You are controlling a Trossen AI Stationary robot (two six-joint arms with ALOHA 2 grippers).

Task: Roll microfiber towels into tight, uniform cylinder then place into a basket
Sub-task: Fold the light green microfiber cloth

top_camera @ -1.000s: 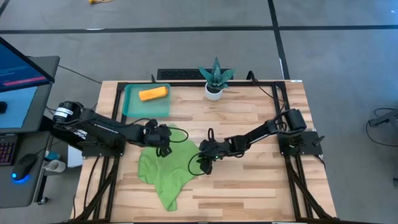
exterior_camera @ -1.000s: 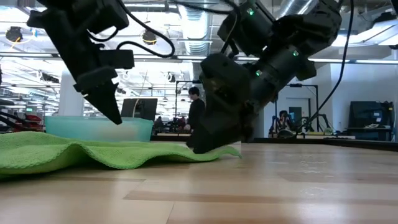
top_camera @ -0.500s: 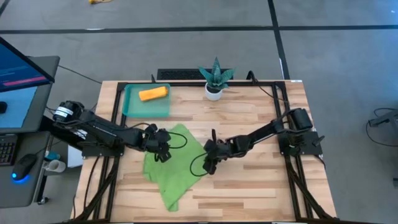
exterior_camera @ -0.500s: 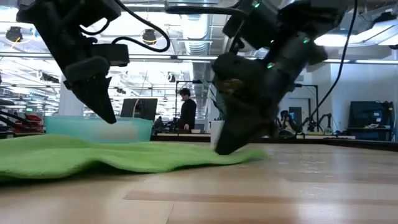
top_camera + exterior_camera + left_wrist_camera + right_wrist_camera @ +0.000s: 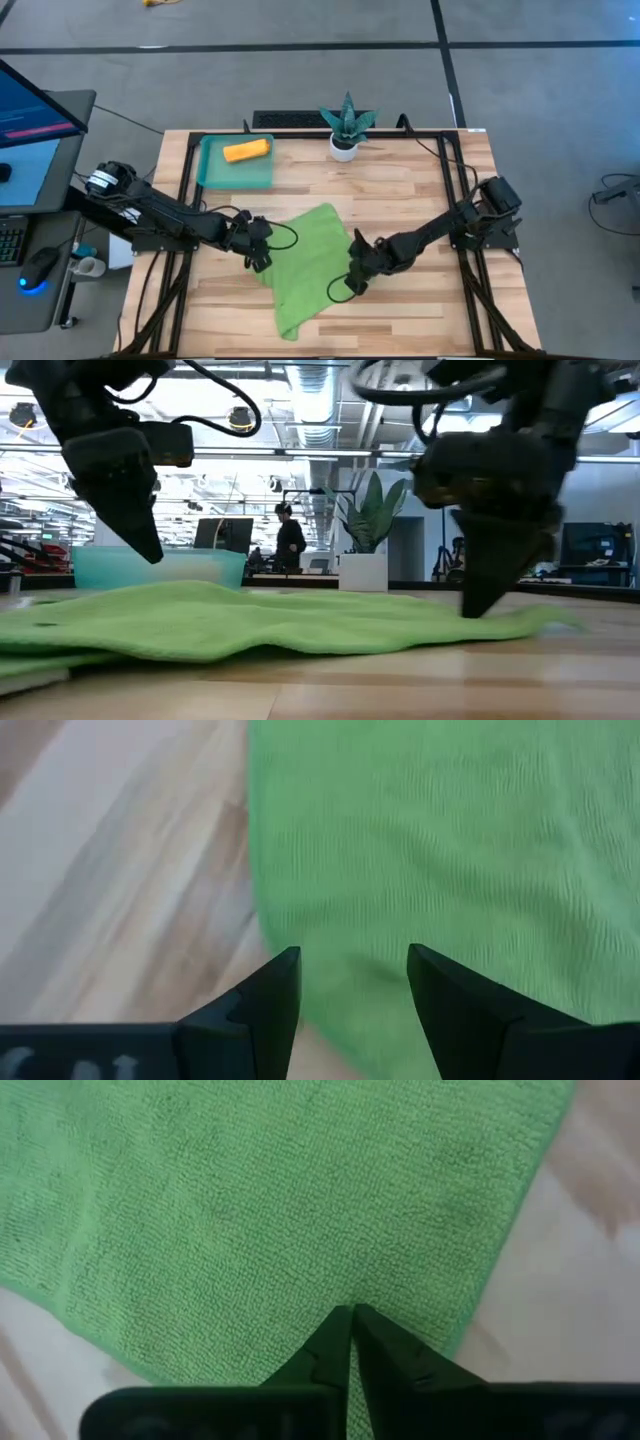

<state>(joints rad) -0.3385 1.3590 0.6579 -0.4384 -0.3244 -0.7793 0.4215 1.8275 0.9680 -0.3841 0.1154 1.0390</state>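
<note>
The lime green towel lies spread on the wooden table, mostly flat with low ripples. At its right corner my right gripper points down, shut on the cloth. Over the towel's left edge my left gripper stands open, a finger on either side of the edge; whether it touches, I cannot tell. The orange towel lies rolled in the teal basket at the far left. My right gripper has its shut fingertips on the green towel a little in from its right edge, coming steeply from above. How much cloth lies between them I cannot tell. The towel stays on the table, drawn out flat toward the fingers.
A small white pot with a spiky green plant stands at the table's far edge. Bare wood lies to the right of the towel and along the near edge. A person stands in the room behind the table.
My right gripper has shut and gone toward the table's right and near edges, dragging the green towel's right corner along. The towel, bunched up before, now lies spread out flatter and farther right. My left gripper has shifted a little toward the near edge, staying open.
</note>
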